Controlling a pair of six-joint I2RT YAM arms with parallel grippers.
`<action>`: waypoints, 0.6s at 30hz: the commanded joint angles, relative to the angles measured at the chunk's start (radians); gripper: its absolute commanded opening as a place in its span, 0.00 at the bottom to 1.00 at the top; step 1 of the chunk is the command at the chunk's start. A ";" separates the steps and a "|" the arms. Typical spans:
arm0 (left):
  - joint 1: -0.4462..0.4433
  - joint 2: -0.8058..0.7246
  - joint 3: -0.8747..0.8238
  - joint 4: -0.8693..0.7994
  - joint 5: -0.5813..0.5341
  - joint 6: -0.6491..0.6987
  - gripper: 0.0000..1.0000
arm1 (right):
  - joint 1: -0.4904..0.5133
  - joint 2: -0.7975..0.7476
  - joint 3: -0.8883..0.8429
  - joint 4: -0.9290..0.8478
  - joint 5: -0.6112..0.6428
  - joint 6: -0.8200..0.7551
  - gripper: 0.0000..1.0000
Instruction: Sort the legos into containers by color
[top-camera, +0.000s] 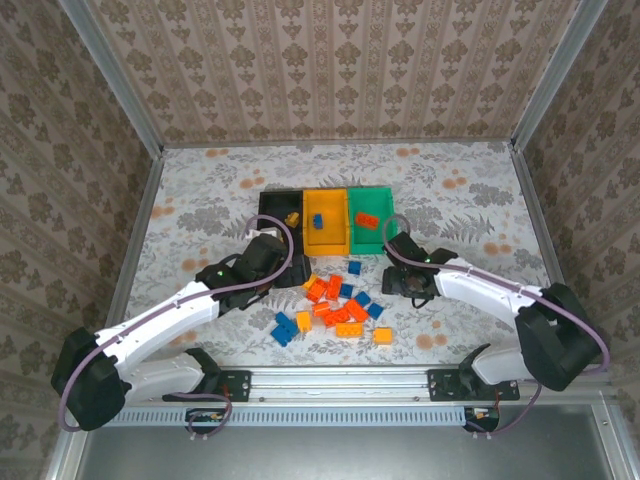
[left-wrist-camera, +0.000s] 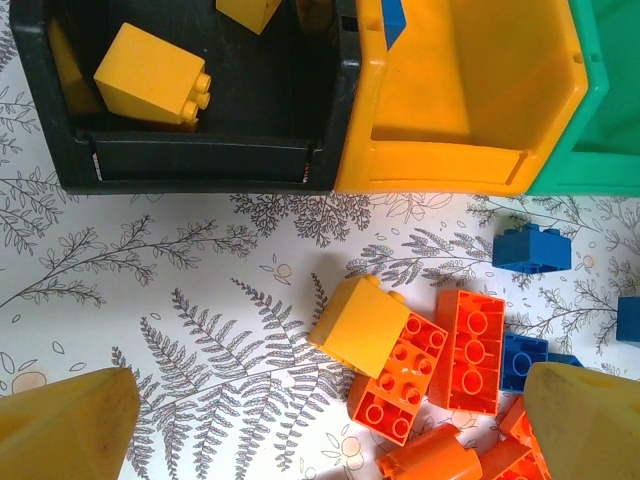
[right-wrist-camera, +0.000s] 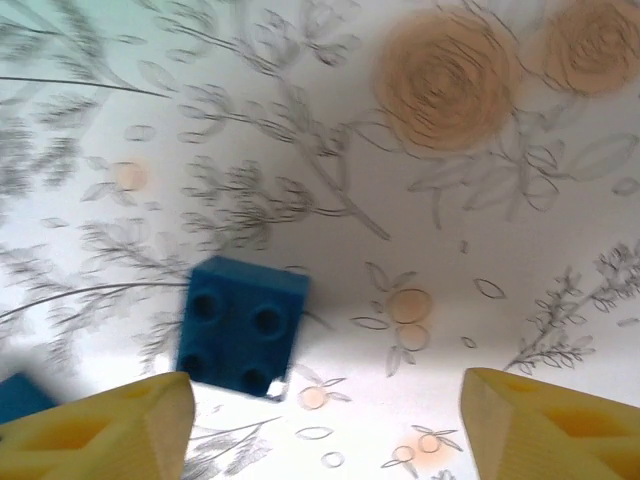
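Mostly unsorted, both claws released by the heap

Legos (top-camera: 340, 305): loose heap on the table (top-camera: 200, 190), just in front of the row of three bins. A few are already binned: two yellow bricks (left-wrist-camera: 150, 75) in the black bin (left-wrist-camera: 200, 165), one blue piece (top-camera: 317, 220) in the yellow-orange bin (left-wrist-camera: 450, 160), one red-orange piece (top-camera: 367, 218) in the green bin (top-camera: 378, 237).

Left gripper (left-wrist-camera: 330, 430): fingers spread wide, nothing held. It hovers at the bin-side edge of the heap, where a loose yellow brick (left-wrist-camera: 360, 320) lies touching red-orange ones.

Right gripper (right-wrist-camera: 320, 420): jaws apart, empty. A lone blue brick (right-wrist-camera: 240, 325) lies studs-up just beside one finger, off-centre in the gap.

Handling (judgement): hard, light, glossy plastic. It won't give, so a pinch on a corner or on the studs could skid off or flick the brick sideways. Best hold is across two flat opposite side walls, below the studs. The lone blue brick looks the easier pick once the gap is centred over it. The loose yellow brick touches its neighbours, so a descending finger may shove them
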 joint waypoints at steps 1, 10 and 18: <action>-0.004 -0.012 -0.016 -0.005 -0.022 -0.020 1.00 | 0.008 0.033 0.029 0.011 -0.023 0.022 0.75; 0.002 -0.031 -0.025 -0.027 -0.032 -0.021 1.00 | -0.007 0.220 0.065 0.068 0.008 0.083 0.62; 0.011 -0.059 -0.050 -0.034 -0.035 -0.033 1.00 | -0.056 0.197 0.038 0.064 -0.002 0.047 0.44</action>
